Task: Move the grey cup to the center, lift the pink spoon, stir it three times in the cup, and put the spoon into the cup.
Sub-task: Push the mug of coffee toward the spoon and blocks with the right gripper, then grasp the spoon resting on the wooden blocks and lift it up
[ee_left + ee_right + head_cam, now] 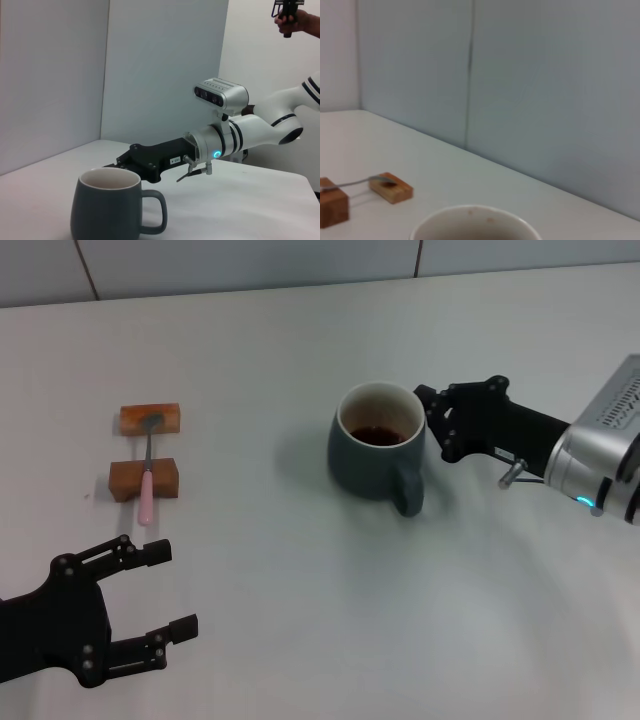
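The grey cup [378, 455] stands upright on the white table [300, 620], a little to the right of the middle in the head view. Its inside is cream-white and there is dark brown liquid at the bottom. The loop handle points toward the robot and slightly to its right.

The right gripper [432, 420] is just beside the cup, at the rim on the robot's right side. Its black fingers [428, 398] reach the rim or almost reach it; from the head view I cannot tell if they really touch, but the jaws are almost closed. In the left wrist view the same gripper [117, 165] is seen behind the cup [107, 205], at the height of the rim.

The pink spoon [148, 468] lies well apart from the cup, on the robot's left side. It rests across two small wooden blocks [145, 480] (the metal bowl on the farther block, the pink handle over the nearer one). The right wrist view shows the cup rim [475, 222] close, and the blocks [391, 187] with the spoon neck [350, 183] farther away.

The left gripper [160, 590] hovers over the table near the robot, near the blocks but touching nothing. Its two fingers stand wide apart and hold nothing.
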